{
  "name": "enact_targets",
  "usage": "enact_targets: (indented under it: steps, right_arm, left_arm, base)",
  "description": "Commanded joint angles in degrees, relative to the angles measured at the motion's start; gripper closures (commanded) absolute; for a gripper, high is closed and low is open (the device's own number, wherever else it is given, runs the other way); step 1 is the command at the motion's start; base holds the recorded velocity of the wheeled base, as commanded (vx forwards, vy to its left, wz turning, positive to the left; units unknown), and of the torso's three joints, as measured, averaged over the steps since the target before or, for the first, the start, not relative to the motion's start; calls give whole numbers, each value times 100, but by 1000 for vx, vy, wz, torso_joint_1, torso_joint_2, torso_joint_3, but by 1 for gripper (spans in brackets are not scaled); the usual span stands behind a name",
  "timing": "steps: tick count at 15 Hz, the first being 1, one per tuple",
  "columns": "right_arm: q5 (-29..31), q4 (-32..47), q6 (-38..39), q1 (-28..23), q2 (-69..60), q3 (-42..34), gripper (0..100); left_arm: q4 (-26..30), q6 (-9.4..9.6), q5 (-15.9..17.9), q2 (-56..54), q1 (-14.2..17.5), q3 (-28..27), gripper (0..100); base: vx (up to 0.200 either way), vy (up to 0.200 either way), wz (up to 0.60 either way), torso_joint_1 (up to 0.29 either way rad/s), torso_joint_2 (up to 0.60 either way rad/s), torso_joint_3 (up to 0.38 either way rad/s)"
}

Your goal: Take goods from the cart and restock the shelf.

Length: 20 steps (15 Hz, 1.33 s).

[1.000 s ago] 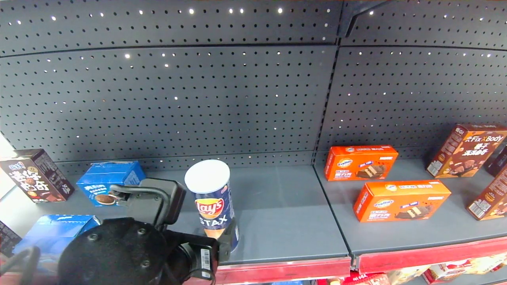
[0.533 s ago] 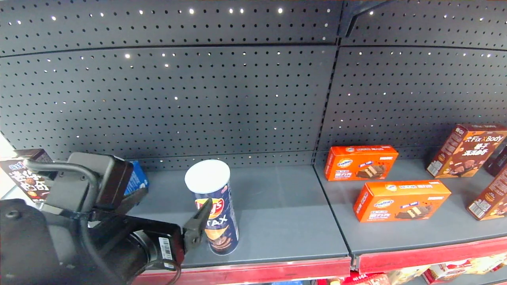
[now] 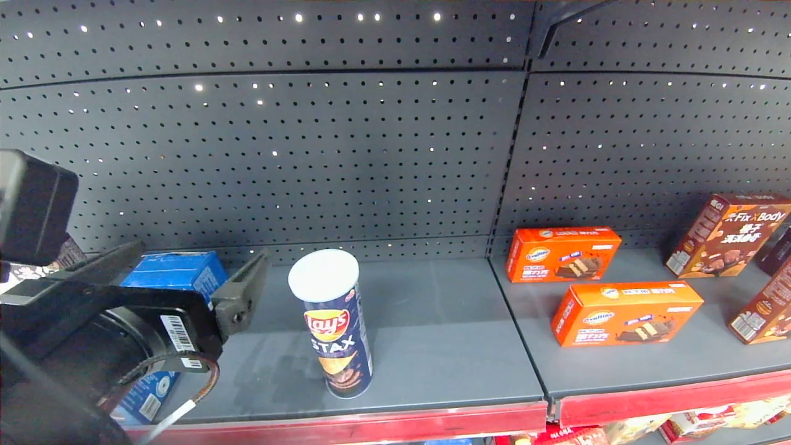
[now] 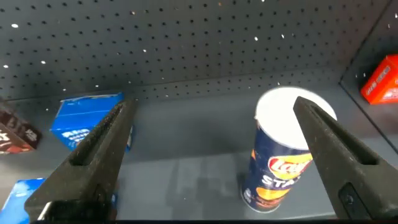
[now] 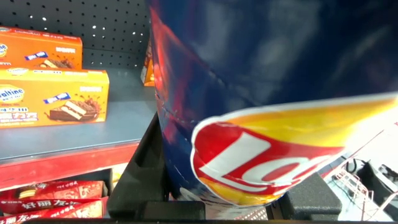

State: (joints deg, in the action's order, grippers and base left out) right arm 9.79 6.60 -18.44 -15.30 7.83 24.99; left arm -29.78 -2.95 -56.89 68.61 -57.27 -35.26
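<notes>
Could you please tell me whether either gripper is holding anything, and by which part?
The right gripper clamps a blue snack bag; the left gripper is open and holds nothing.

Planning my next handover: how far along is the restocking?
Done: the chip can stands upright on the shelf, the left pincer open and clear of it. In hand: the right pincer holds a blue snack bag. Left: shelving that bag.

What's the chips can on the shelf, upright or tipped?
Upright. The chips can stands on its base on the shelf, white lid on top, apart from the open left gripper.
</notes>
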Motion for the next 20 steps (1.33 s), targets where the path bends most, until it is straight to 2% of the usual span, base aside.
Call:
enact_targets:
  steps: [1,5,7,8,9,10,11,12,13,15,16,17,18,20]
  right_arm:
    - [-12,0,-1,9,0,6,100]
    - [32,61,16,-35,193,111,100]
    - [129,70,8,-122,307,261,100]
    - [234,70,8,-140,430,401,100]
    - [348,70,8,-140,553,516,100]
    - [498,70,8,-140,720,753,100]
    - [489,70,8,-149,808,823,100]
    - [480,61,8,-149,870,823,100]
    - [471,61,16,-140,914,823,100]
    - [445,0,43,-96,1107,850,100]
    - [234,-44,192,80,1432,964,100]
    - [85,-159,359,159,1775,1087,100]
    - [23,-255,473,176,2030,1175,100]
    - [-337,-651,825,440,2803,1430,100]
  left_arm:
    - [7,-4,-67,-58,-38,1,0]
    - [43,14,-111,-49,-205,63,0]
    - [34,-4,-94,-49,-416,63,0]
    - [16,-13,-103,-41,-416,63,0]
    - [-54,-13,-103,-49,-285,36,0]
    - [-160,5,-111,-49,401,-183,0]
    - [-160,5,-103,-49,796,-280,0]
    - [-151,23,-111,-58,1412,-245,0]
    - [-151,66,-138,-58,1675,-192,0]
    - [-186,277,-120,-120,2141,-25,0]
    - [-160,374,-67,-383,2625,300,0]
    - [-142,418,38,-603,2853,608,0]
    - [-124,471,117,-770,2950,836,0]
    - [-177,866,644,-1218,3222,1513,0]
  base:
    - [0,0,0,0,0,0]
    - [0,0,0,0,0,0]
    - [0,0,0,0,0,0]
    - [0,0,0,0,0,0]
    - [0,0,0,0,0,0]
    - [0,0,0,0,0,0]
    - [0,0,0,0,0,0]
    - [0,0,0,0,0,0]
    - [0,0,0,0,0,0]
    - [0,0,0,0,0,0]
    - [0,0,0,0,0,0]
    - [0,0,0,0,0,0]
    - [0,0,0,0,0,0]
    - [0,0,0,0,0,0]
